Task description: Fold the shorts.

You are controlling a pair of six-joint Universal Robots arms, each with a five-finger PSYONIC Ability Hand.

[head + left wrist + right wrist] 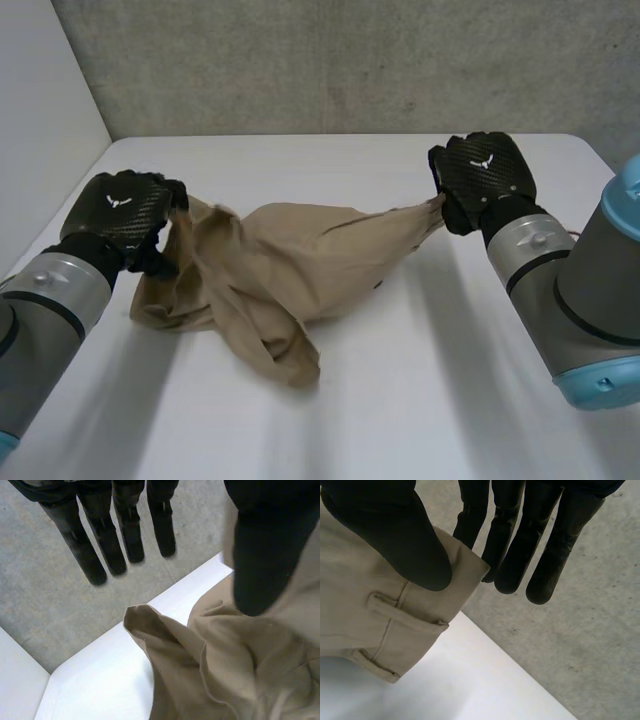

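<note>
The tan shorts lie bunched across the middle of the white table, drawn out between both hands. My right hand pinches the waistband corner with a belt loop between its thumb and its straight fingers, and the cloth runs taut from it. My left hand sits at the shorts' other end, which rises up to it. In the left wrist view its fingers are straight and apart from the cloth, while its thumb rests against the fabric.
A grey concrete wall stands behind the table's far edge, and a white side panel rises at the left. Bare tabletop lies in front of the shorts and behind them.
</note>
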